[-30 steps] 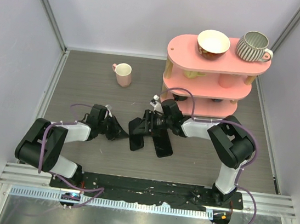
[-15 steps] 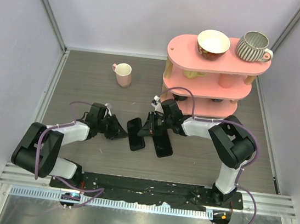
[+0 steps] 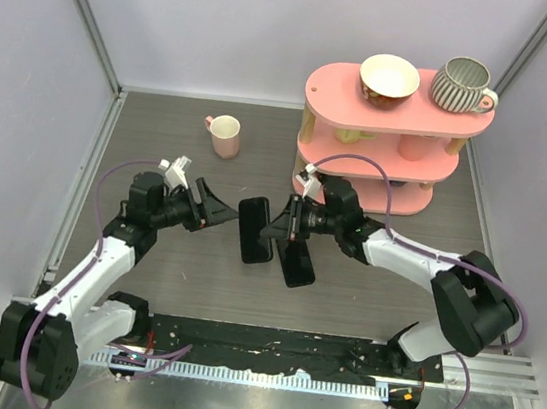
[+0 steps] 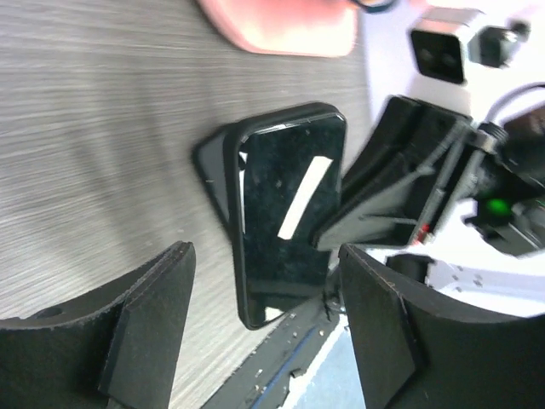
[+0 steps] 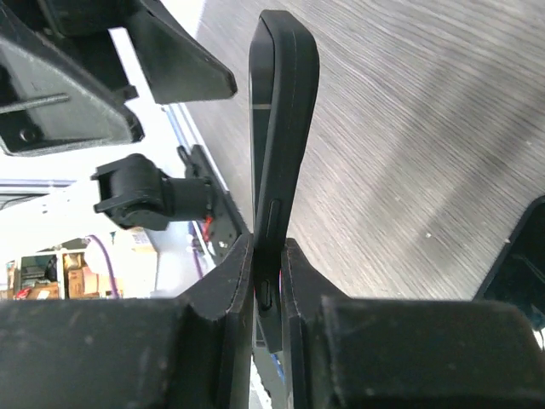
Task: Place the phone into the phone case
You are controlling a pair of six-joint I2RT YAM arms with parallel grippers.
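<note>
The phone (image 3: 255, 229) is a glossy black slab held off the table on its edge. My right gripper (image 3: 277, 230) is shut on it. In the right wrist view the fingers (image 5: 230, 281) pinch the phone (image 5: 277, 128) across its thin sides, beside its side buttons. Its reflective screen (image 4: 285, 213) faces my left gripper (image 4: 264, 341), which is open and stands apart from it, just to its left (image 3: 222, 216). The phone case (image 3: 296, 261), a flat black shell, lies on the table under my right gripper; one corner (image 5: 519, 264) shows in the right wrist view.
A pink mug (image 3: 225, 136) stands at the back left. At the back right, a pink tiered shelf (image 3: 429, 170) carries a bowl (image 3: 389, 79) and a striped mug (image 3: 463, 85). A black rail (image 3: 276, 341) runs along the near edge.
My left gripper opened, rose and drew back left. My right gripper shut on the phone and now holds it, slightly higher and farther from the rail.
</note>
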